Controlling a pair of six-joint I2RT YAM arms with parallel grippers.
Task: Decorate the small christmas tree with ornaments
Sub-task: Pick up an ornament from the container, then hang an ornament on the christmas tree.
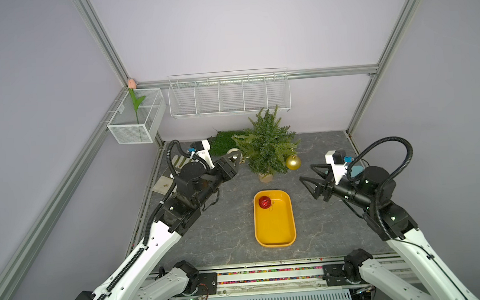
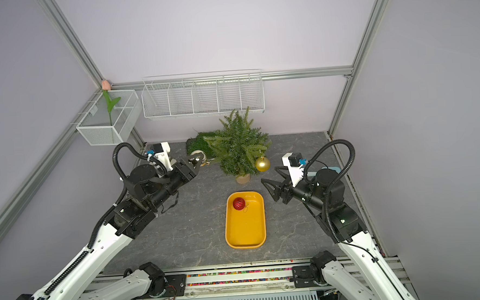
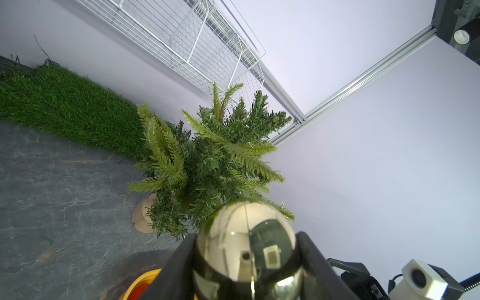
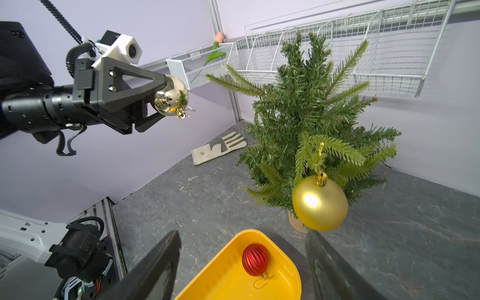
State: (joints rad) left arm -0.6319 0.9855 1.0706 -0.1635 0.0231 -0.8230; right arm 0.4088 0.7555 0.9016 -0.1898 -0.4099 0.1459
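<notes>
**One bauble hung, one in the grip, one waiting in the tray**

Closest to me, the yellow tray (image 1: pixel 276 244) sits mid-counter (image 1: pixel 223 227) with the ribbed red ornament (image 1: pixel 264 202) lying loose in its far corner.

Just past it, off to the right, the right end effector (image 1: pixel 305 172) hangs above the counter with its jaws spread and nothing between them, nose turned inward toward the tree.

Across from it, the left arm reaches forward from the rail, elbow raised and wrist roughly level. The left end effector (image 4: pixel 166 97) is clamped on the mirror-like pale gold ornament (image 3: pixel 246 246), one finger on each side of the ball. The ball's cap and gold loop poke out forward and slightly down.

That is what the hanging turns on. The small christmas tree (image 1: pixel 265 146) stands ahead of this ball and to its right, close but not touching, and the loop already faces its left-hand branches. The left arm is plainly the nearer one to that flank.

On the tree's other side, the matte gold ornament (image 1: pixel 293 162) dangles from a low branch tip.

Farther back, a fake grass patch (image 1: pixel 224 143) lies against the wall.
</notes>
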